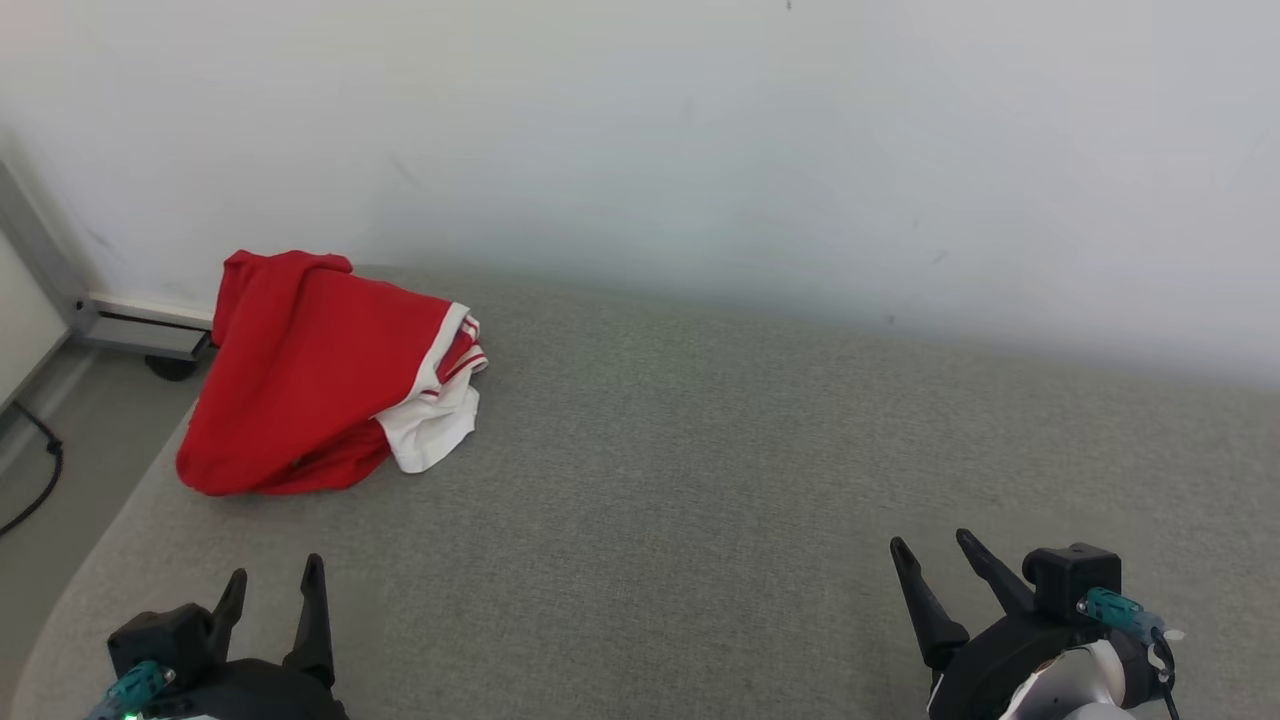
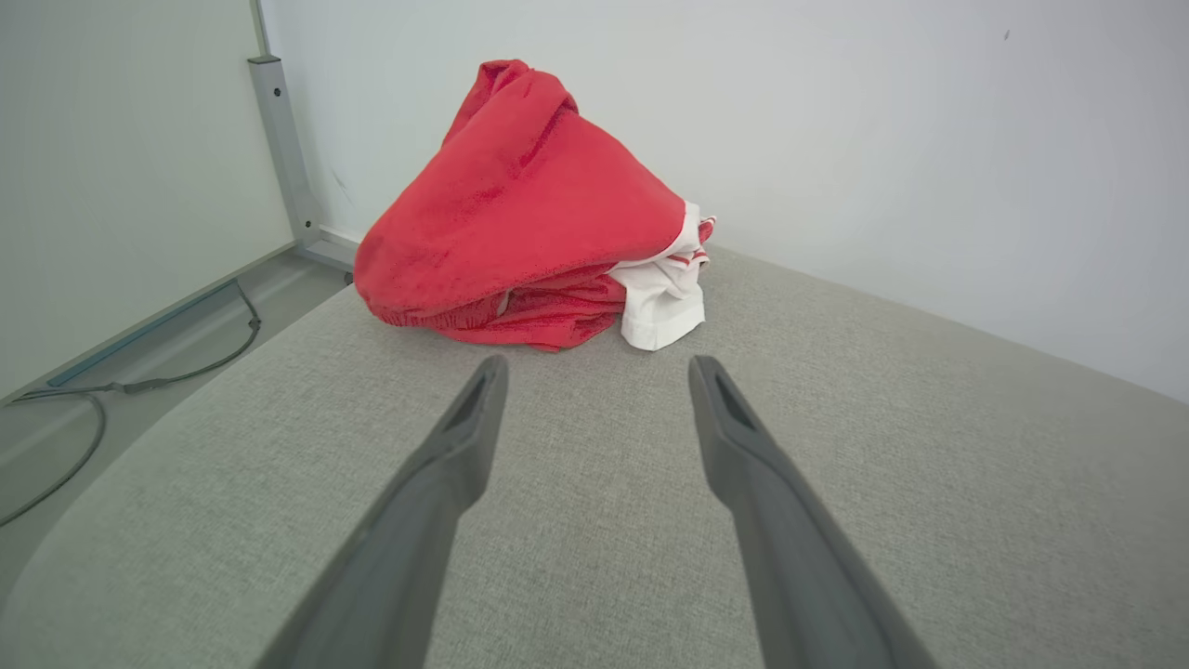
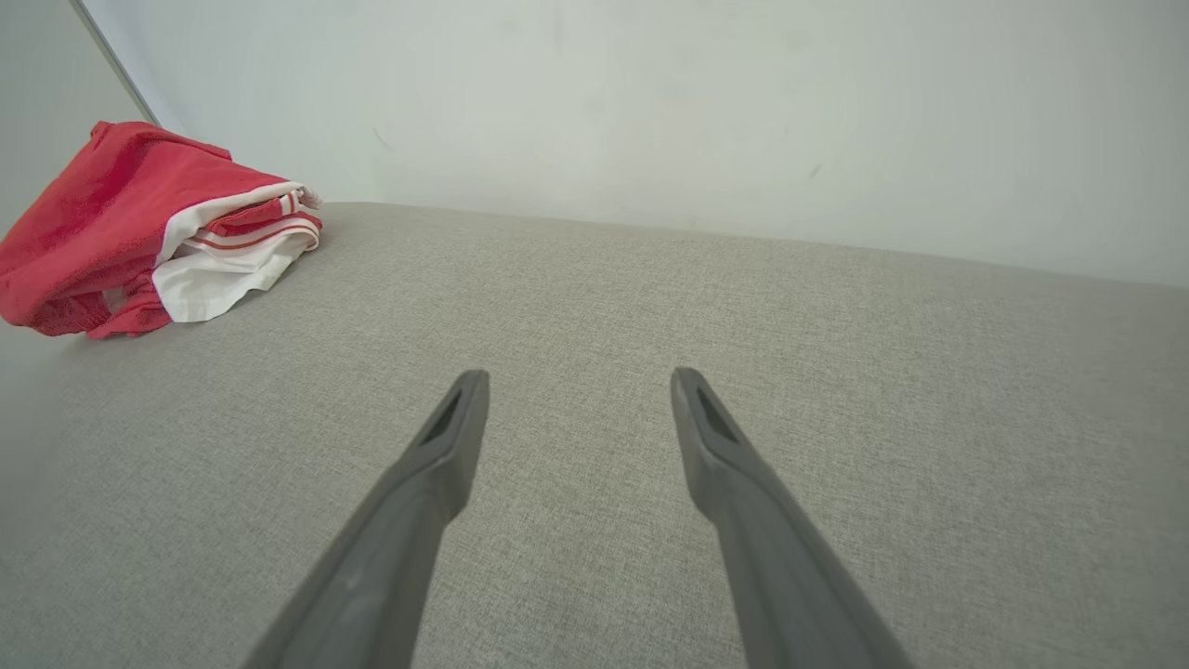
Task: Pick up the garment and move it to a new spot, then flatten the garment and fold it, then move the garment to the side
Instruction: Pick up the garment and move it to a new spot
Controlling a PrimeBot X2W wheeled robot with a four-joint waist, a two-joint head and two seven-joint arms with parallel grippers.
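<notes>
A red garment with white, red-striped trim lies bunched in a heap at the far left corner of the grey fabric surface, against the wall. Straight ahead in the left wrist view the garment rises as a mound, a short way past my left gripper. My left gripper stands open at the lower left, nothing between its fingers. At the lower right my right gripper is open and holds nothing. The right wrist view has the garment far off to the left of my right gripper.
A pale wall runs along the back of the surface. Left of the surface, a grey metal frame leg stands on the floor and a dark cable trails there. The surface's left edge curves near my left gripper.
</notes>
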